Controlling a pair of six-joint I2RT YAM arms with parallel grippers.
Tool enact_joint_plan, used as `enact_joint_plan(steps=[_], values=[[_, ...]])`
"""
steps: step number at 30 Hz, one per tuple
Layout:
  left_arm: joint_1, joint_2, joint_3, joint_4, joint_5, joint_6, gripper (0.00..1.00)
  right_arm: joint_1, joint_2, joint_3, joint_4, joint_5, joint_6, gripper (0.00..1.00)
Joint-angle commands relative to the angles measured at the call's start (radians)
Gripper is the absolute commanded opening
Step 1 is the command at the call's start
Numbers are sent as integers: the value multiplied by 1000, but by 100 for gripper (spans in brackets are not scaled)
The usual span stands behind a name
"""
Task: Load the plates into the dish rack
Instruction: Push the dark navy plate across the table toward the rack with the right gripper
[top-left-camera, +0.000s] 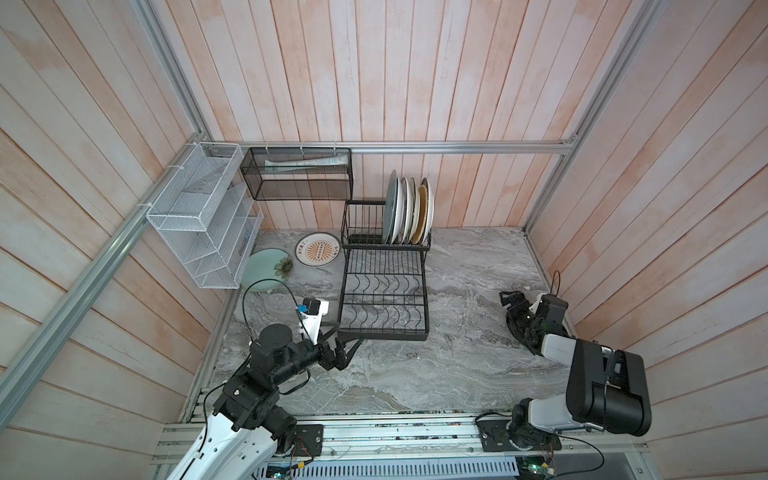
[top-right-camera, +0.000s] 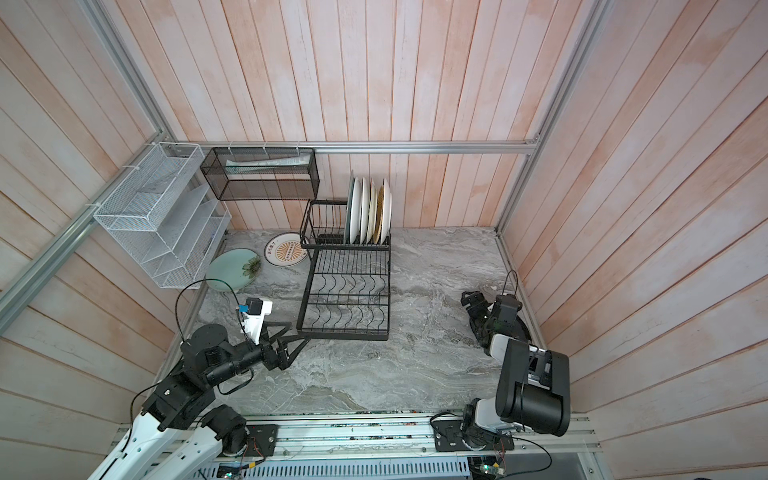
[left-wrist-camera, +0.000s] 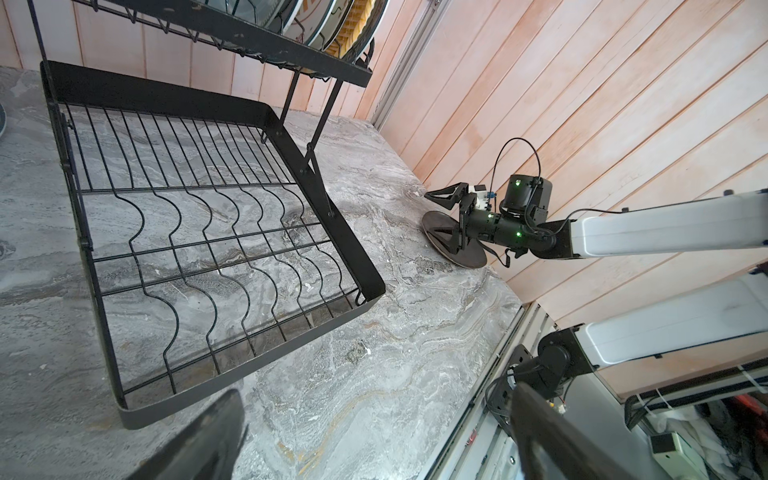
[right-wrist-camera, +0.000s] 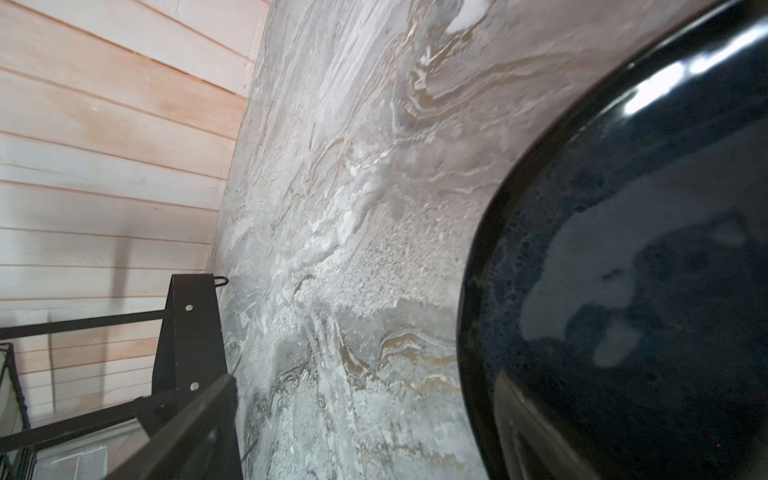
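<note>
Right claw (left-wrist-camera: 432, 212), spread astride the rim of the black plate (right-wrist-camera: 623, 249) at 3 o'clock on the desk (top-left-camera: 415, 374), pickup in hand; next, probably: pinch, lift, slot into the dish rack (top-left-camera: 382, 335) at 12 o'clock.

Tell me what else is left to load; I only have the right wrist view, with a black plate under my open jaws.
Observer: Two more plates lie flat on the table, left of the dish rack: a pale green plate and a sunburst plate.
Operator: Any free slots up top?
Observer: Yes; on the upper tier the loaded plates stand upright at the right end, and the left slots are bare.
Operator: Where's the other gripper?
Observer: The left gripper is open and empty, by the rack's near left corner.
</note>
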Motion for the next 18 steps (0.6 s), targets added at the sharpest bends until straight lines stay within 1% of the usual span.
enact_joint_plan(steps=[1,6,11,14,16,18], values=[[1,-3,-8,11,-16,9,100,92,44,-45,-172,-44,53,97],[0,-6,-7,10,-19,9,100,226,33,-80,-121,-43,137,97],[0,-8,-6,6,-27,9,100,439,3,-92,-94,25,230,97],[0,-8,-4,5,-33,8,100,534,8,-98,-44,34,292,97],[0,-9,-5,4,-35,7,100,561,18,-73,-42,27,287,97],[0,-10,-5,4,-36,7,100,562,17,-40,-76,20,247,97]])
